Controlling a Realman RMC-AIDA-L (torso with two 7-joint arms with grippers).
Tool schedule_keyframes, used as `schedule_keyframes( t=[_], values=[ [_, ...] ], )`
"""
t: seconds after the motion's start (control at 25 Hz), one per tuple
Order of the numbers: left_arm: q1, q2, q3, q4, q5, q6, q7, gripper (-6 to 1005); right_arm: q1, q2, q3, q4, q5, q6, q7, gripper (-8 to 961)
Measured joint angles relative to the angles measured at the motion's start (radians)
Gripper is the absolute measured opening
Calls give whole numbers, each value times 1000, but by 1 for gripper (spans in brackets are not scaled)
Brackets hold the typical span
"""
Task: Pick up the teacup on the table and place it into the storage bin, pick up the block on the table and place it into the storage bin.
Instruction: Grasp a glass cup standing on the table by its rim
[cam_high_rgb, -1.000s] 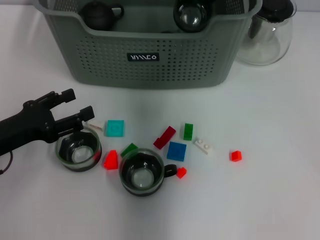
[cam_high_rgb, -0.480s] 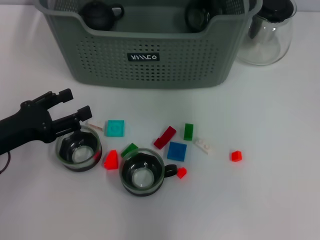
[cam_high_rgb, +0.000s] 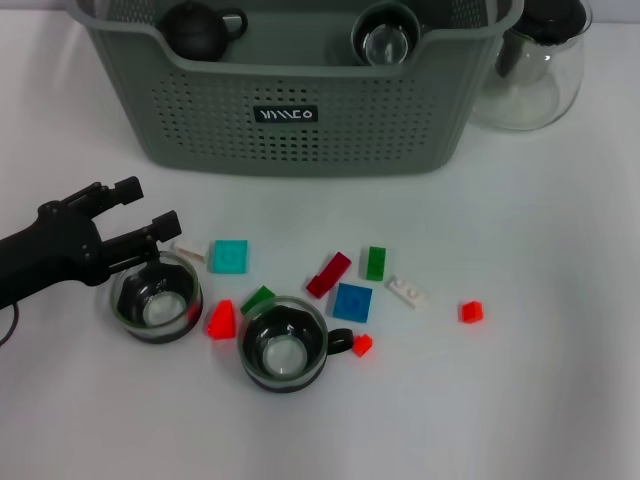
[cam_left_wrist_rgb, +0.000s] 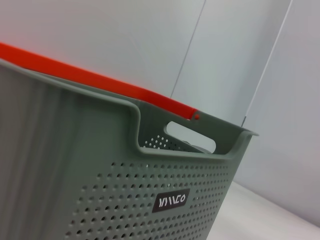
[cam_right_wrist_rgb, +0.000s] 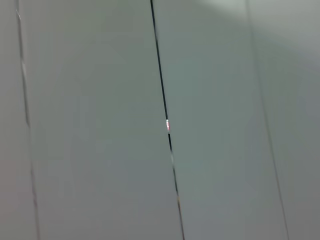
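Two glass teacups with dark rims stand on the white table: one at the left, one with a black handle nearer the middle. Small blocks lie around them: teal, blue, dark red, two green and little red ones. My black left gripper is open and holds nothing, its near finger just over the left teacup's far rim. The grey-green storage bin stands at the back, with a glass cup inside. The right gripper is out of view.
A clear glass jug with a dark lid stands right of the bin. A dark teapot lies in the bin's left part. The left wrist view shows the bin's perforated wall and label. A red wedge lies between the teacups.
The glass cup inside the bin has shifted about and settled near the front wall. My left gripper has crept slightly left, still open above the left teacup.
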Motion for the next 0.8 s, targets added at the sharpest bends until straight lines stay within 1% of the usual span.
schedule_keyframes(
  t=[0.08,0.16,0.24,0.28,0.36,0.44,0.52,0.64,0.68,0.72,0.8],
  values=[
    [-1,0,0,0,0,5,0,844,-37,0,69,100,-32,-98,-104,377],
    [-3,0,3,1,2,11,0,844,-61,-8,123,191,-138,-178,-247,392],
    [-4,0,7,9,3,28,1,844,-74,-13,175,257,-279,-216,-365,407],
    [-5,0,10,17,3,41,1,844,-77,-13,198,271,-335,-218,-392,414],
    [-3,-1,32,75,4,105,7,844,-78,-12,258,290,-436,-225,-415,495],
    [-1,-7,79,184,4,188,6,844,-72,-8,305,293,-490,-229,-411,575],
    [1,-22,137,326,5,255,-18,844,-64,-8,331,294,-522,-233,-398,656],
    [6,-52,254,560,35,301,-89,844,-50,-12,341,295,-541,-235,-362,630],
    [7,-61,295,627,58,303,-113,821,-46,-14,341,296,-546,-235,-352,622],
    [5,-68,336,685,83,301,-135,799,-41,-15,341,297,-551,-236,-342,613],
    [0,-73,398,746,127,290,-170,754,-33,-15,339,299,-558,-237,-330,613]
  ],
)
